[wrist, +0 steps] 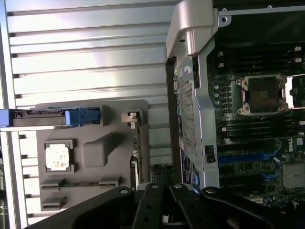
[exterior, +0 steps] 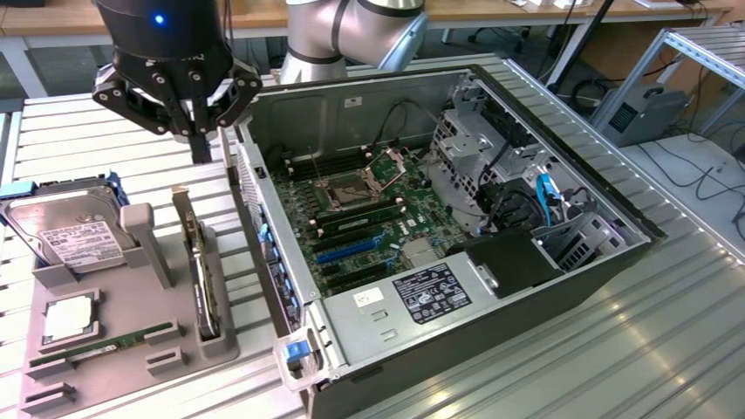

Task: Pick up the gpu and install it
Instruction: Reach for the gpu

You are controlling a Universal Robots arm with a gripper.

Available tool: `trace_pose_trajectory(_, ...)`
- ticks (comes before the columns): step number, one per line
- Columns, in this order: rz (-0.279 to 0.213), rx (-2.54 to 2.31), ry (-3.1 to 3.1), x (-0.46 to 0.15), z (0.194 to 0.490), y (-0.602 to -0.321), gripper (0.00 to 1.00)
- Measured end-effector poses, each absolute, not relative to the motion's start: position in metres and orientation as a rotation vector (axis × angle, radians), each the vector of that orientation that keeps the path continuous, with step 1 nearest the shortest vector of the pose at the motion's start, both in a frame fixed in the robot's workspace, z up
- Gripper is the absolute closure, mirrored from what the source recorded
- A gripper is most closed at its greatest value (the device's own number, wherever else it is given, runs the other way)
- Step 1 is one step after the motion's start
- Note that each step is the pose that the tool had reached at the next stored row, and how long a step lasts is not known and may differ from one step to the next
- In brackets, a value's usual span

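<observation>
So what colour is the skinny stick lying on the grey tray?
The stick is green, clearest in the exterior view.

You're working in a robotics lab: a robot arm stands at a slatted metal tabletop carrying an opened computer case, with wooden desks, trailing cables and an aluminium-profile frame behind.

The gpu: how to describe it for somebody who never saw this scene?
Beside the open computer case, on the exterior view's left, lies a grey tray of parts. The gpu stands on edge along the tray's side nearest the case. It is a thin black card with a metal strip at one end, unlike the boxy hard drive or green memory stick.
</observation>
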State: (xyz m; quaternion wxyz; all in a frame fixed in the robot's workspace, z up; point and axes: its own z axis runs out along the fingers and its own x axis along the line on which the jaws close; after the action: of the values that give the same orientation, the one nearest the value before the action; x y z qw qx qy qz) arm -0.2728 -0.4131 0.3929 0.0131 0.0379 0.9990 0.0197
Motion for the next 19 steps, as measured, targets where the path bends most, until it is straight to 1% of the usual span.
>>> trace_pose_trajectory(19,0.059,0.118,3.112,-0.2728,0.3929,-0.4208,0.89)
